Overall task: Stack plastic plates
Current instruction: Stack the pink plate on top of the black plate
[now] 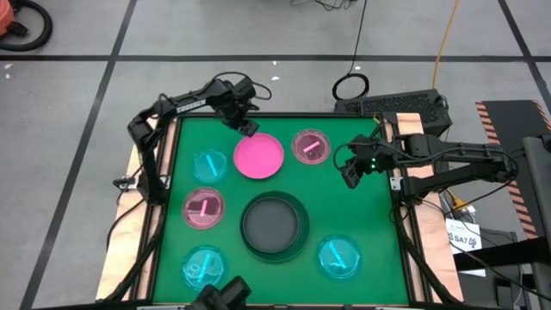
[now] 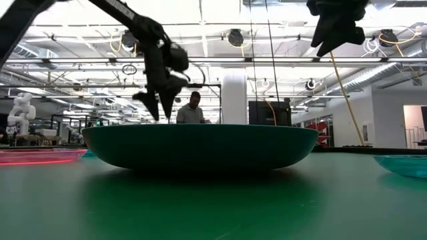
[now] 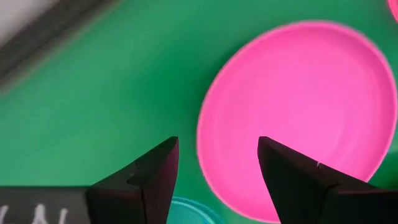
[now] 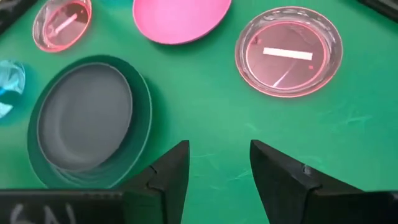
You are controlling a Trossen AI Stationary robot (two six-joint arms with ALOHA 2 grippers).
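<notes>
Left pincer open, empty, above hot pink plate rim, right pincer open, empty.

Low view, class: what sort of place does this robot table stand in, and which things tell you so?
Probably a robotics lab or open workshop hall. Behind the dark green plate runs a high ceiling with exposed pipes and lamps, a white robot figure stands at the far left, and a person sits among equipment.

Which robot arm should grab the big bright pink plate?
Probably the left: the left gripper hovers open at the round hot pink plastic plate's rim, while the right gripper waits farther away.
</notes>
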